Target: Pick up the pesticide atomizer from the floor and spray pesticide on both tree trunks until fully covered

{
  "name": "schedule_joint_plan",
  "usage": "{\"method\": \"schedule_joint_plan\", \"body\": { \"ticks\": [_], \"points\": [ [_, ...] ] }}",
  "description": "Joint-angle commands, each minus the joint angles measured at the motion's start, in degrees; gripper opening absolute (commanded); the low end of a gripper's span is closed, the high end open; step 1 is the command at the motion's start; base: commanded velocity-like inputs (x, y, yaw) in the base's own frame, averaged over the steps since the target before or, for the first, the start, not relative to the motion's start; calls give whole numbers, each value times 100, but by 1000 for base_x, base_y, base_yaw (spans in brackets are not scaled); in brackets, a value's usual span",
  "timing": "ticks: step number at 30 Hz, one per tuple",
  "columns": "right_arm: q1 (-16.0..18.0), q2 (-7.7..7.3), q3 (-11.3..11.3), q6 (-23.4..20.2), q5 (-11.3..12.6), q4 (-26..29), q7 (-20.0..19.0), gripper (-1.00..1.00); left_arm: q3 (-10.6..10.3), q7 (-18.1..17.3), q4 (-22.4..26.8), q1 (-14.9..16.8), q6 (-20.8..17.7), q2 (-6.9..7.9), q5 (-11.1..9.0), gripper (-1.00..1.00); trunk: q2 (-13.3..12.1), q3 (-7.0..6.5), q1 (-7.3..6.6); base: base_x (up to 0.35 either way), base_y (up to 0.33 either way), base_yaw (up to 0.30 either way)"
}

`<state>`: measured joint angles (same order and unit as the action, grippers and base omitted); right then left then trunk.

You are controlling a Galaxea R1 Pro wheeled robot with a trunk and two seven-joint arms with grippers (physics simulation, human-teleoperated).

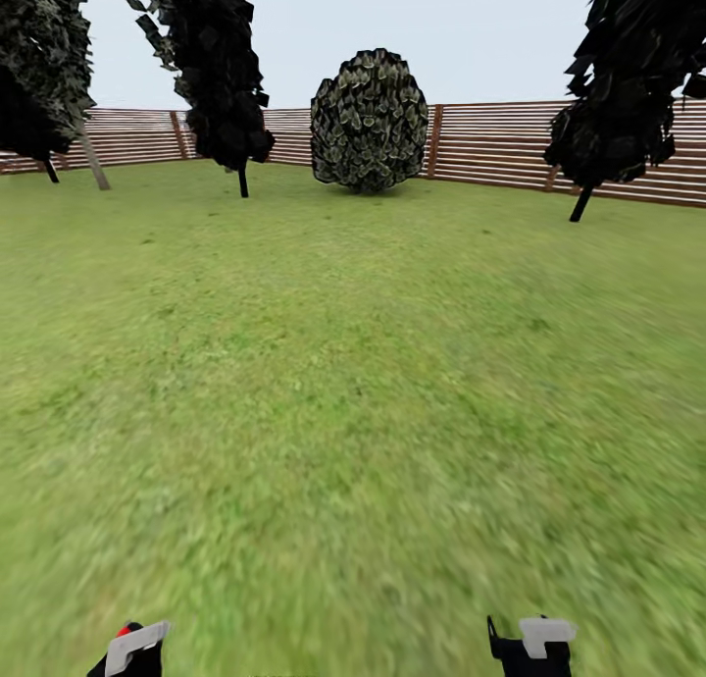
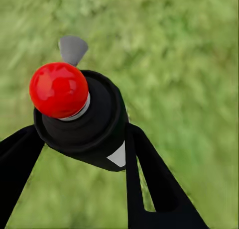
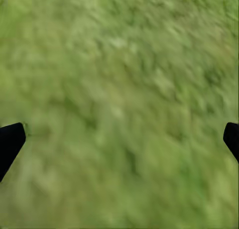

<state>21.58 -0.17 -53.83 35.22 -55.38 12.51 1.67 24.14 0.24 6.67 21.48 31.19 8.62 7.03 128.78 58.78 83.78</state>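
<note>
**Left gripper clamping the atomizer, right gripper spread wide over the lawn**

The left gripper [image 2: 79, 139] is clenching the pesticide atomizer [image 2: 82, 122]: in the left wrist view its two smooth black fingers [image 2: 149, 179] are pressing against the bottle's rounded, dark, matte body from either side. The bottle is standing between them with its glossy red ball tip [image 2: 59, 89] ringed by a thin pale collar, a small white patch on its flank, and a grey flat tab sticking out past the tip. In the head view the same gripper [image 1: 132, 652] is showing at the lower edge, with the red tip peeking beside a pale grey finger plate.

The right gripper [image 3: 119, 139] is standing released, its black fingertips [image 3: 10, 142] sitting at opposite edges of the right wrist view with nothing but grass between them. In the head view it [image 1: 531, 646] is appearing as a black block with a pale grey plate.

Beneath both grippers the floor [image 1: 353, 412] is spreading out as blurry, mottled green grass. Well ahead of the grippers, a round bush [image 1: 370, 120] of scaly, leafy texture is standing against a brown horizontal-slat wooden fence [image 1: 510, 142]. Trees [image 1: 218, 69] with dark ragged foliage and thin trunks are flanking it, one further off toward the right [image 1: 628, 78] and another at the far left [image 1: 39, 64].
</note>
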Motion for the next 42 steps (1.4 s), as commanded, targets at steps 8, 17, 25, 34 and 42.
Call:
{"method": "schedule_joint_plan", "body": {
  "ticks": [8, 17, 25, 34, 42],
  "points": [
    [4, 0, -40, 23, -61, -3, 17, 100, 47, 2, -8, 5, 18, -1, 56, -100, 2, 4, -1, 1, 305, 280],
    [4, 0, -40, 22, -61, -3, 17, 100, 51, 8, -8, 5, 14, -1, 55, -100, 2, 4, -1, 70, 305, 280],
    [4, 0, -40, 21, -60, -3, 17, 100, 52, 10, -8, 5, 13, -1, 55, -100, 2, 4, -1, 117, 314, 280],
    [4, 0, -40, 21, -61, -3, 17, 100, 56, 11, -8, 5, 17, -1, 52, -100, 2, 4, -1, 128, 319, 280],
    [4, 0, -40, 22, -61, -3, 17, 100, 56, 11, -8, 5, 18, -1, 53, -100, 2, 4, -1, 88, 332, 280]
  ]
}}
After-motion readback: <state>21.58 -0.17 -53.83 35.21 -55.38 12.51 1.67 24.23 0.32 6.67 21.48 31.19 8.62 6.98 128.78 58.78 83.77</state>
